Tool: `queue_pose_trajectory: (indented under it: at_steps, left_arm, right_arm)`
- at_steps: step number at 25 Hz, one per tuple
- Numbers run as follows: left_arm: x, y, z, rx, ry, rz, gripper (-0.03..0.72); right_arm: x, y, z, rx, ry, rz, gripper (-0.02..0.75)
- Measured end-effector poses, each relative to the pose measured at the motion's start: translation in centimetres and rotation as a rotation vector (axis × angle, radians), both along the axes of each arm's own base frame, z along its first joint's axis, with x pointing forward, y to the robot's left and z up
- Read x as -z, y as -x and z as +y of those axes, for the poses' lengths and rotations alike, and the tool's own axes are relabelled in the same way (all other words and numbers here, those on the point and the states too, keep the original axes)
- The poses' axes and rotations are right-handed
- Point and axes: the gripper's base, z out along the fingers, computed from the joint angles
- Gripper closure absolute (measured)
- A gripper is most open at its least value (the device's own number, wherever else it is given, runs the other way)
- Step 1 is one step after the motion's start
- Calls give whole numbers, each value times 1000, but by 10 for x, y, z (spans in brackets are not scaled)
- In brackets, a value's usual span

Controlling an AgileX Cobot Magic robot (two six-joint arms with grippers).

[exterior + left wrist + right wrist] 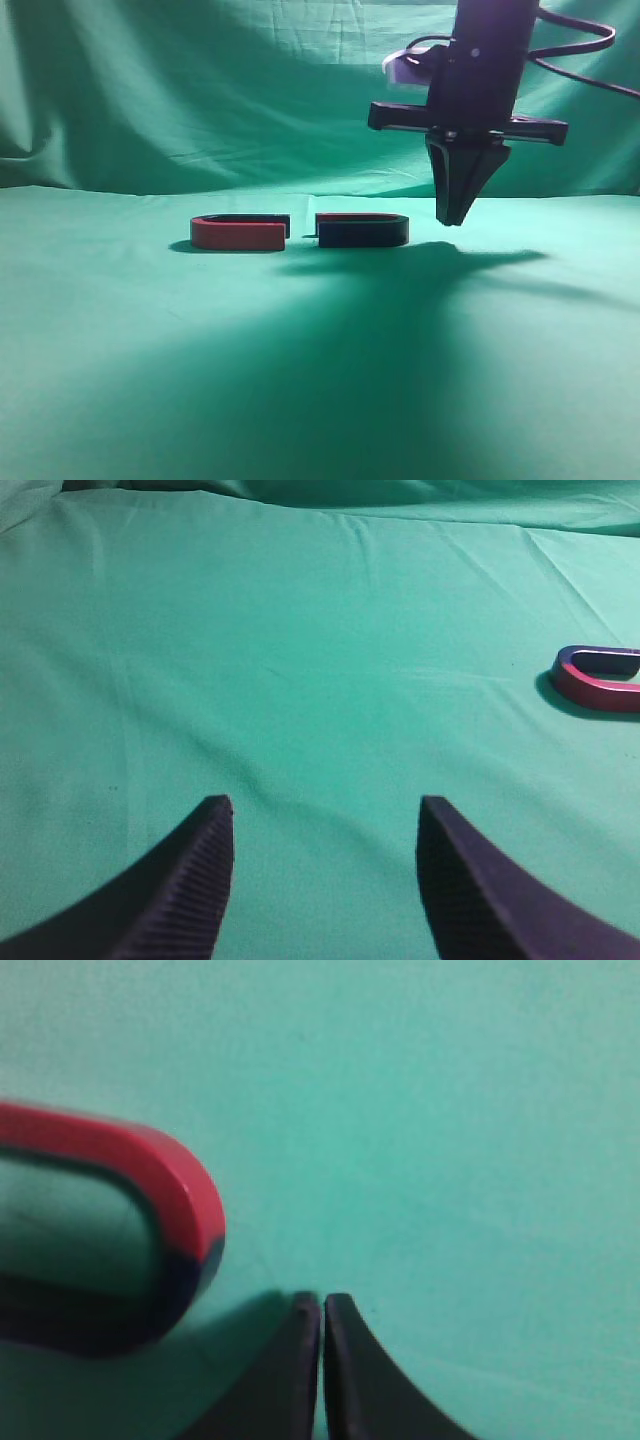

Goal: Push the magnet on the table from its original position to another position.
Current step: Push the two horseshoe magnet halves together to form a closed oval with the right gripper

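Green table (120, 380): magnet (362, 231) lies just left of clenched right gripper (452, 221).

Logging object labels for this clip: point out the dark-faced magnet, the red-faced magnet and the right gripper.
dark-faced magnet (362, 235): exterior view, on its dark outer side wall.
red-faced magnet (237, 235): exterior view, on its red outer side wall.
right gripper (452, 216): exterior view, at the closed fingertips.

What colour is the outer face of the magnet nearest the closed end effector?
Dark navy-black magnet, clearest in the exterior view.
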Motion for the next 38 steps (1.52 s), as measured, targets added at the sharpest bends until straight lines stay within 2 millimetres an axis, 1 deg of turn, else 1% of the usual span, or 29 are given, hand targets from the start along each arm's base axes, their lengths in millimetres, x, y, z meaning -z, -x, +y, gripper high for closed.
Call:
queue_pose_trajectory:
  at_steps: [5, 9, 12, 15, 23, 28, 30, 32, 34, 36, 38]
  left_arm:
    - [0, 0, 0, 0, 0, 0, 289]
    - [0, 0, 0, 0, 0, 0, 289]
    - [0, 0, 0, 0, 0, 0, 289]
    - [0, 0, 0, 0, 0, 0, 289]
    - [0, 0, 0, 0, 0, 0, 289]
    - [0, 0, 0, 0, 0, 0, 289]
    - [0, 0, 0, 0, 0, 0, 289]
    - [0, 0, 0, 0, 0, 0, 289]
    - [0, 0, 0, 0, 0, 0, 289]
    - [0, 0, 0, 0, 0, 0, 289]
    - [0, 0, 0, 0, 0, 0, 289]
  right_arm:
    - [7, -9, 3, 2, -4, -10, 738]
    - [11, -10, 5, 10, -16, -8, 738]
    - [11, -10, 8, 27, -50, -8, 738]
    - [11, -9, 13, 22, -69, -11, 738]
    - [10, -1, 36, -33, -79, -36, 738]
    - [10, 0, 38, -37, -80, -33, 738]
    - [7, 2, 37, -40, -75, -19, 738]
    - [-8, 5, 36, -48, -72, -3, 738]
    - [-34, 9, 35, -58, -80, -12, 738]
    - [-68, 17, 32, -68, -96, -40, 738]
    - [-103, 30, 25, -80, -110, -80, 738]
